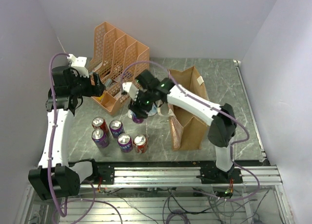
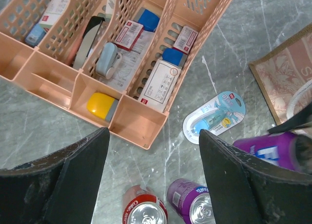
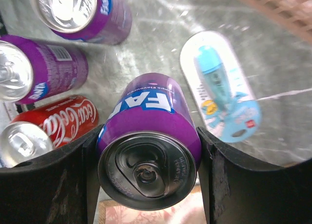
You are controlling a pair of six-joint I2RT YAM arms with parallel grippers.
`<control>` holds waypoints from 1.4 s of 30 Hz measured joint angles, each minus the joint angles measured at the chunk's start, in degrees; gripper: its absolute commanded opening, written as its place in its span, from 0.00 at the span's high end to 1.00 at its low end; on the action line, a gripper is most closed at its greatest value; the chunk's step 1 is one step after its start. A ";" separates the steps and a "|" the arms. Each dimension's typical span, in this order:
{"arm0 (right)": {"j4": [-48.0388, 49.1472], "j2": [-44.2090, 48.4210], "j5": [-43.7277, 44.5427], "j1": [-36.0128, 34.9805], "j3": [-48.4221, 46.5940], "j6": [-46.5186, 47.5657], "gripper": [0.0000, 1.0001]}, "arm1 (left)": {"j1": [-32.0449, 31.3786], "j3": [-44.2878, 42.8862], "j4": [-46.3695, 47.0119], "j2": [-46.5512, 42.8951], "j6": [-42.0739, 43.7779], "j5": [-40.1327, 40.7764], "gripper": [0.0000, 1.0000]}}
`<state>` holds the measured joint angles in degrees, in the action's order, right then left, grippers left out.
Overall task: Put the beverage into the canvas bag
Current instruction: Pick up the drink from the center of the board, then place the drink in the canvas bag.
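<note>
— Top view: where's the can?
— The purple can [image 1: 138, 118] is clasped in the right gripper [image 1: 137, 113], with the bag [image 1: 189, 122] at its 3 o'clock.
— Left wrist?
— The left gripper [image 2: 153, 177] is spread and empty, can at its 3 o'clock.
— Right wrist?
— Jaws press both sides of the can.

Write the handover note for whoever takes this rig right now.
The left gripper is open and empty, above the orange organiser.
The right gripper is shut on the purple can, between the organiser and the canvas bag.
The bag stands open on the table; no can seen inside.
Done: can gripped.
Left: carry it over the bag's mouth, lower, release.
Five more cans stand nearer the arm bases.
</note>
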<state>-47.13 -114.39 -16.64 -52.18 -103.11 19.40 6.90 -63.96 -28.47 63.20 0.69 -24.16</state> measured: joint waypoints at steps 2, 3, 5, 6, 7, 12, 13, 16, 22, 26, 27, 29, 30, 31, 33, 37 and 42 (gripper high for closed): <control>-1.25 2.47 -1.95 1.84 -2.58 0.94 0.72 | -0.17 -0.02 0.31 1.27 -0.59 -0.50 0.17; -1.55 3.78 -2.71 2.69 -3.52 1.29 0.72 | -0.33 -0.04 0.42 1.68 -0.79 -0.61 0.17; -2.49 7.04 -4.68 4.87 -6.29 2.14 0.72 | -1.14 -0.22 0.70 3.04 -1.20 -0.92 0.16; -2.82 8.61 -5.40 5.84 -7.58 2.43 0.72 | -1.53 -0.42 0.72 3.65 -1.31 -1.05 0.16; -3.10 10.21 -5.95 6.82 -8.92 2.60 0.73 | -2.10 -0.90 0.74 4.46 -1.36 -1.44 0.16; -4.28 16.98 -6.05 10.49 -13.09 3.10 0.75 | -6.58 -3.28 1.42 8.04 -1.86 -4.98 0.16; -4.66 18.23 -5.79 11.10 -13.38 3.15 0.75 | -7.80 -3.78 1.70 8.81 -2.12 -5.68 0.16; -5.97 21.66 -4.26 12.48 -13.38 3.15 0.76 | -12.22 -5.44 2.75 11.65 -2.86 -7.50 0.16; -8.50 28.70 1.77 14.69 -10.19 2.67 0.78 | -21.03 -10.47 4.66 19.30 -4.72 -10.71 0.15; -9.31 33.55 4.24 17.68 -4.11 2.23 0.78 | -27.39 -14.10 7.34 23.74 -8.98 -13.16 0.16; -9.60 34.42 4.63 18.69 -2.56 2.19 0.79 | -28.74 -14.73 8.11 24.41 -10.27 -13.46 0.16; -10.10 35.67 5.57 20.39 0.42 2.19 0.79 | -31.78 -16.11 9.64 25.81 -12.87 -13.75 0.16; -10.32 36.06 5.99 21.14 1.79 2.21 0.79 | -33.09 -16.68 10.25 26.38 -13.86 -13.68 0.17; -10.51 36.41 6.40 21.84 3.45 2.21 0.79 | -34.56 -17.31 10.93 26.99 -14.99 -13.64 0.17; -11.02 36.57 6.93 22.67 5.79 2.23 0.79 | -37.40 -18.53 12.26 28.26 -17.29 -13.31 0.18; -11.08 36.57 7.08 23.08 9.03 2.36 0.80 | -41.03 -19.91 14.38 31.36 -21.14 -11.91 0.28; -10.95 36.57 7.02 23.15 10.71 2.80 0.81 | -42.16 -19.96 14.73 34.77 -23.10 -9.86 0.48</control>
<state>-58.08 -77.82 -9.63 -29.04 -92.40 22.20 -35.27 -83.92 -13.74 97.97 -22.41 -34.02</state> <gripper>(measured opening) 0.656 0.631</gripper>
